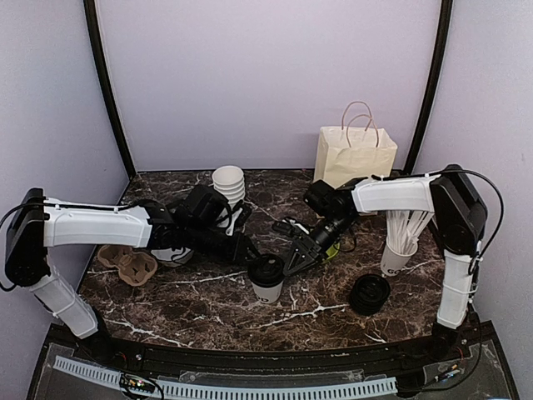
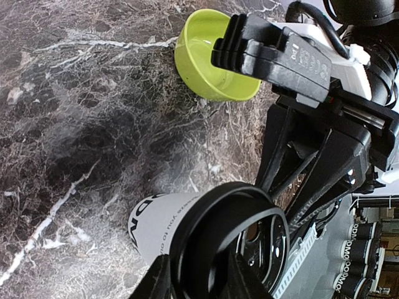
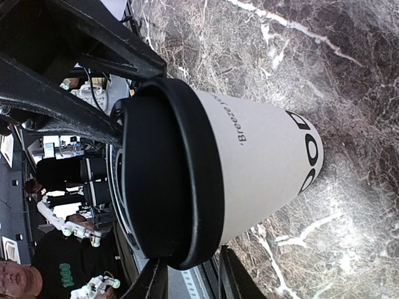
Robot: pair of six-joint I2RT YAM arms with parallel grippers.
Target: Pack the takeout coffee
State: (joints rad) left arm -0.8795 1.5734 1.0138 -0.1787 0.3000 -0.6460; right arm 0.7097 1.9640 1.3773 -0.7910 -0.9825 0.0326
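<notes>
One takeout coffee cup, white with dark lettering, stands upright at the table's middle front with a black lid on top. My left gripper reaches in from the left and my right gripper from the right, meeting at the lid. In the left wrist view the cup and its lid sit by my left gripper's fingers, which are part open at the rim. In the right wrist view the lid tops the cup, and my right gripper is against the rim's opposite side.
A lime-green bowl sits just behind the right gripper. A paper bag stands at the back right, a stack of white cups at the back centre. A cup of white sticks, a loose black lid and a cardboard carrier are nearby.
</notes>
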